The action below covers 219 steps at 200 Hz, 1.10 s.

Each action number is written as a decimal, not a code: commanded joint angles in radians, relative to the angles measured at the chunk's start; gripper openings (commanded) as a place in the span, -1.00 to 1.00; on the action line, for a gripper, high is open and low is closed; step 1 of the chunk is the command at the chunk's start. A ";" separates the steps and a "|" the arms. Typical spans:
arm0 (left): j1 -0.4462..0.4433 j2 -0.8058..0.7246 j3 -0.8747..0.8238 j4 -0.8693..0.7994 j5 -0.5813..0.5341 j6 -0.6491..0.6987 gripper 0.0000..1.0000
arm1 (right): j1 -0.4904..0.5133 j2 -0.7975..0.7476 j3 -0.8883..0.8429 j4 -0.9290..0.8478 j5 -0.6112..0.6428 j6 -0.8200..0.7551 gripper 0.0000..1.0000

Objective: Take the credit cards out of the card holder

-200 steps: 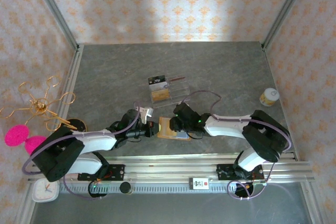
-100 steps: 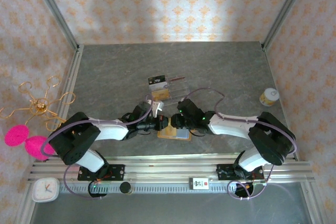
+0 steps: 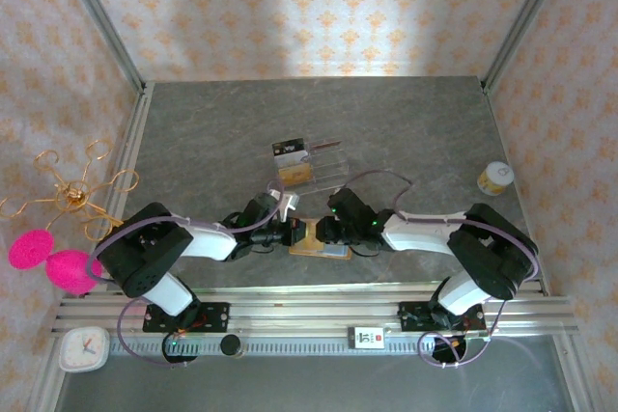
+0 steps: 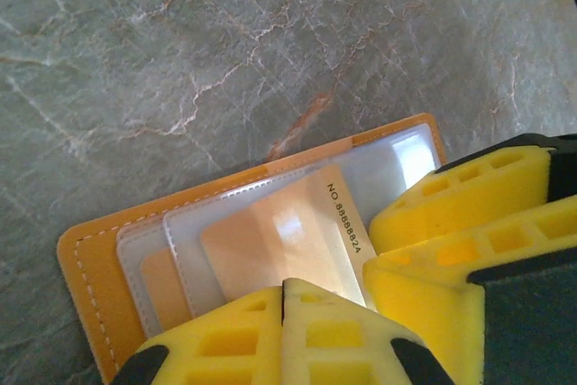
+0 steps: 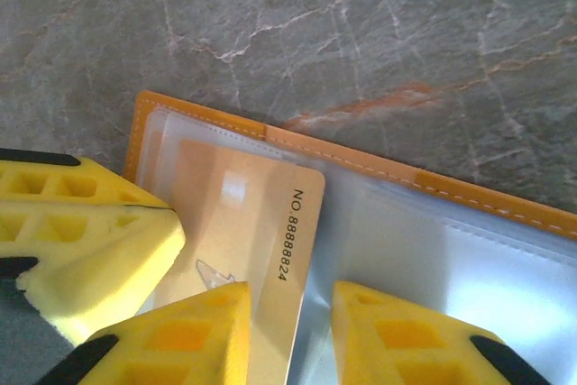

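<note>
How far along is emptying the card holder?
Done: perhaps the cards in the clear stand. In hand: on the open card holder, left pincer shut, right pincer open astride the edge of a tan card. To do: pull that card out; a second card shows in a sleeve.

Card in holder (nr front), stand behind

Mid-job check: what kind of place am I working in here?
Probably a staged robot test booth, not a real room: patterned wallpaper panels set in metal framing, a stone-look table, and a mounting rail along the near edge.
</note>
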State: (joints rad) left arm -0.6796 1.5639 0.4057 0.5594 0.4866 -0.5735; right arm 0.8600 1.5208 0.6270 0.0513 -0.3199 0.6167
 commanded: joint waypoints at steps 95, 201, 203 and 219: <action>0.011 0.019 -0.081 -0.030 0.023 -0.035 -1.00 | -0.045 -0.031 -0.067 0.054 -0.050 0.047 -1.00; 0.020 -0.028 -0.053 -0.020 0.050 -0.027 -1.00 | -0.122 -0.266 -0.117 -0.147 0.017 0.009 -1.00; 0.021 -0.030 -0.053 -0.021 0.050 -0.026 -1.00 | -0.122 -0.269 -0.118 -0.150 0.018 0.008 -1.00; 0.026 -0.058 -0.048 -0.029 0.061 -0.020 -1.00 | -0.122 -0.286 -0.121 -0.147 -0.014 -0.008 -1.00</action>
State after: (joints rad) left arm -0.6662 1.5433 0.3607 0.6117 0.5392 -0.6037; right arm 0.7448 1.2705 0.5121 -0.0216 -0.3698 0.6518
